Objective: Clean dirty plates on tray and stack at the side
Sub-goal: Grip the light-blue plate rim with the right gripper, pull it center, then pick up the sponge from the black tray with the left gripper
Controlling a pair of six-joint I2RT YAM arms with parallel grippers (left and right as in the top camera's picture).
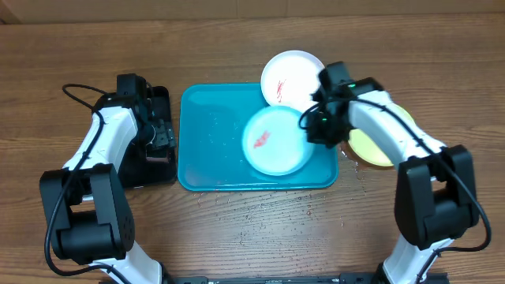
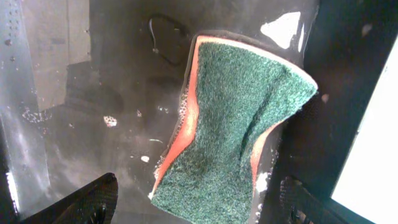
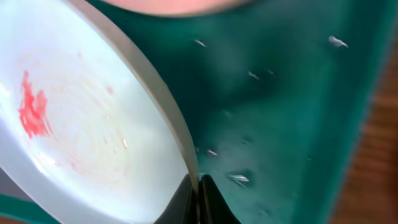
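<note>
One plate is in hand: the pale blue plate (image 1: 274, 143), red-smeared, lies in the tray (image 1: 209, 134) with your right tool (image 3: 198, 198) pinched shut on its rim. Your left tool (image 2: 196, 206) hangs wide above the sponge (image 2: 236, 130). Next, likely: grip that sponge and scrub.

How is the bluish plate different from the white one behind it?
The pale blue plate lies inside the tray; the white plate overlaps its far edge. The right gripper is shut on the pale blue plate's rim; the white plate is not gripped. Both are round with red smears.
</note>
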